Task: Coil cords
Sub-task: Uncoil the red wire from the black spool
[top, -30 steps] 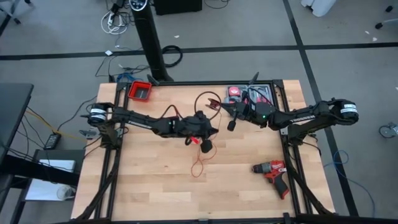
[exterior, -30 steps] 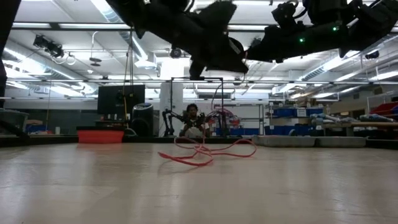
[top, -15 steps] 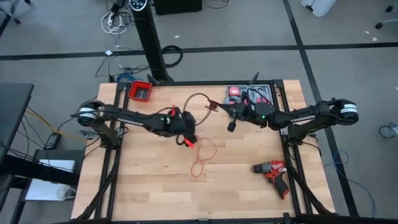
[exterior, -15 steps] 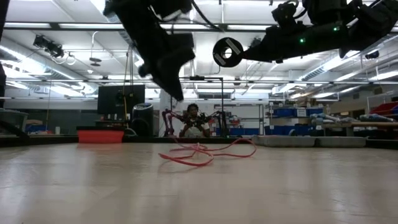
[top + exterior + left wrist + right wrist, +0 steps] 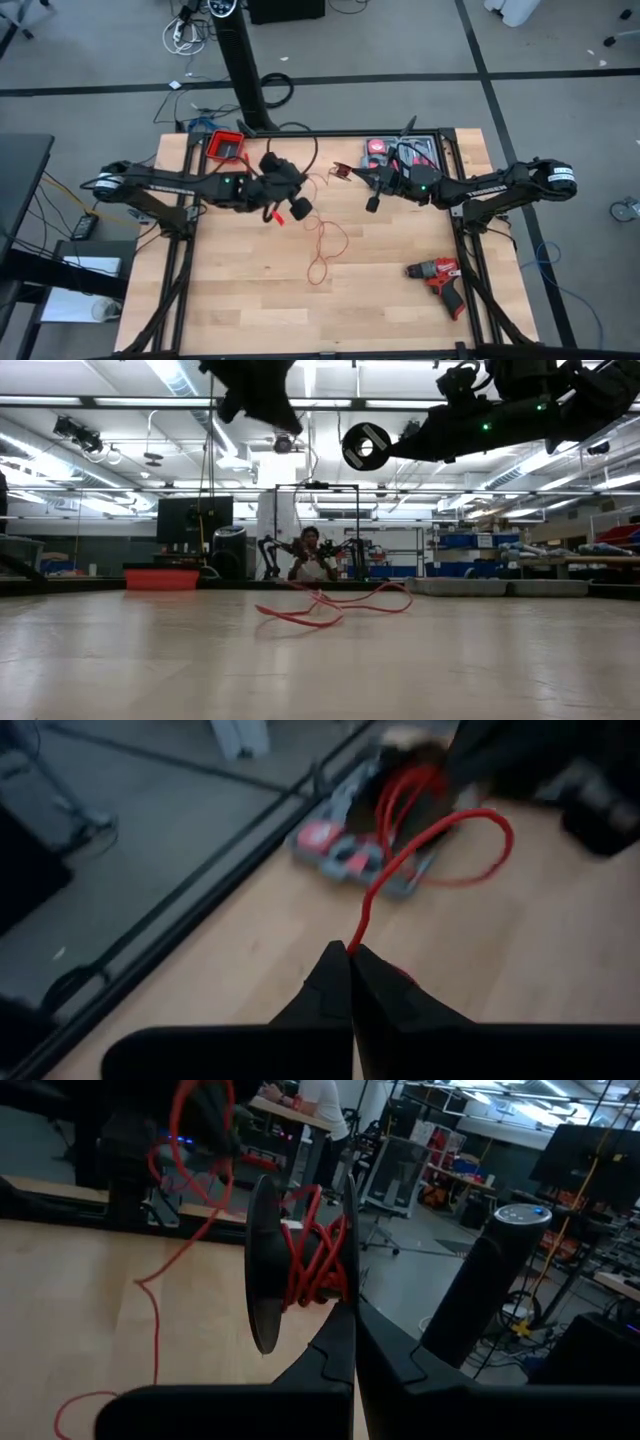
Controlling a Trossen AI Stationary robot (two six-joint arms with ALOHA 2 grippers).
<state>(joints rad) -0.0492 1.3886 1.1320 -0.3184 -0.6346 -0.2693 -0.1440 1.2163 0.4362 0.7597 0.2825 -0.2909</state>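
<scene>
Over the last second the left pincer (image 5: 307, 179) had drawn back from the middle of the bench (image 5: 240, 300) toward the left rear, nearer the red bin (image 5: 226, 147), while the right pincer (image 5: 345, 172) had stayed where it was, raised over the rear centre. The left pincer was clamped fully shut on the red cord (image 5: 322, 240); the left wrist view showed the cord (image 5: 395, 870) leaving the closed fingertips. The right pincer was likewise shut, gripping a small black spool (image 5: 300, 1265) partly wound with red cord.

From the spool the cord ran across to the left pincer, and its slack dropped to the bench between the two arms. There it lay in loose loops whose long axis ran from the rear toward the front edge, ending in a small loop at the near end. In the low view the loops (image 5: 330, 605) lay flat on the wood. A red drill (image 5: 438, 278) lay well apart at the front right.
</scene>
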